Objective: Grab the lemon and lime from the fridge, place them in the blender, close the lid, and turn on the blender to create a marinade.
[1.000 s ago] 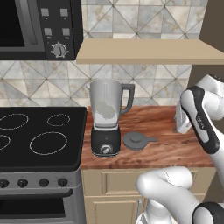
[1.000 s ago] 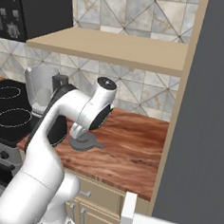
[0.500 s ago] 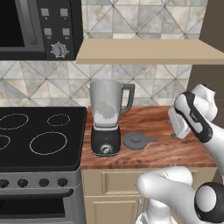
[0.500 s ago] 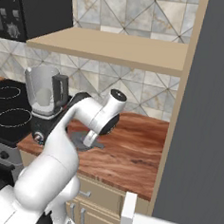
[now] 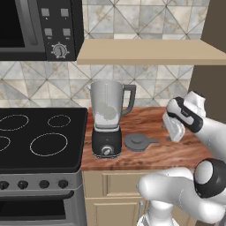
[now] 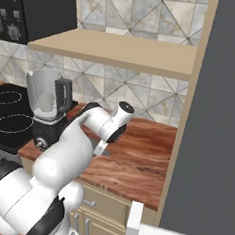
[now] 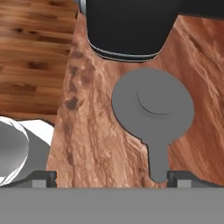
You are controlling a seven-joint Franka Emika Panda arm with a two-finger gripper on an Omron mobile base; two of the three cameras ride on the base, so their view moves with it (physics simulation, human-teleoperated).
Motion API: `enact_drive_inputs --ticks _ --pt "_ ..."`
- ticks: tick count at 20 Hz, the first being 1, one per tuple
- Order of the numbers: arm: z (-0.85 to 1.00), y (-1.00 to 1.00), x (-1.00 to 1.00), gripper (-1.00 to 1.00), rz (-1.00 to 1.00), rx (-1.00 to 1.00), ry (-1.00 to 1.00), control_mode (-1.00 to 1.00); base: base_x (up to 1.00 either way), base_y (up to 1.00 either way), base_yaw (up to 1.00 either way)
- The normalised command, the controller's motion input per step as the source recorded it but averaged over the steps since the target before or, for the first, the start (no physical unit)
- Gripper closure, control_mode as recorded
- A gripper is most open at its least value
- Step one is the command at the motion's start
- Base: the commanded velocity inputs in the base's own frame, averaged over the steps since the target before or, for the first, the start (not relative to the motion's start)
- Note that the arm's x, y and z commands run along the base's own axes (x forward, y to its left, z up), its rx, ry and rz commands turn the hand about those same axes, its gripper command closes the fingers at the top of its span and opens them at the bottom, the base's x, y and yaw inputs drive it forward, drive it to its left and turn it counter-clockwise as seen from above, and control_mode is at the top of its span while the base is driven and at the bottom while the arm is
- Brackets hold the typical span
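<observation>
- Reaching for the lid (image 7: 153,105), I judge: gripper (image 7: 106,177) hovers just to the right of it, jaws wide apart, nothing between them.
- Lid lies flat on the wooden counter (image 5: 150,123), just right of the blender (image 5: 107,117), apart from the black base.
- In the hand view the lid's tab points toward the gripper and ends close to one fingertip (image 7: 186,177); the disc sits off-centre beyond the tips.
- To do it well: centre the hand over the raised middle knob, or square the jaws across the tab, then come straight down. The disc looks too wide and flat to pinch edge-on.
- Risk: a fingertip landing on the disc would skid it across the wood.
- Lid: dark grey, round, flat, low raised centre, short stub tab on one side.
- Jar is open on top, translucent grey, side handle facing right; can't tell what's inside.
- The stove (image 5: 39,137) sits left of the blender.
</observation>
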Motion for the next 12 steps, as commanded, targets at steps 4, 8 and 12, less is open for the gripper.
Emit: enact_drive_inputs --ticks 4,8,12 --pt "-0.43 0.04 0.23 -1.00 0.00 0.00 0.00 -1.00 0.00 0.00 0.00" --pt "-0.35 0.10 0.21 -1.00 0.00 0.00 0.00 -1.00 0.00 0.00 0.00" --pt "-0.30 0.09 0.20 -1.00 0.00 0.00 0.00 -1.00 0.00 0.00 0.00"
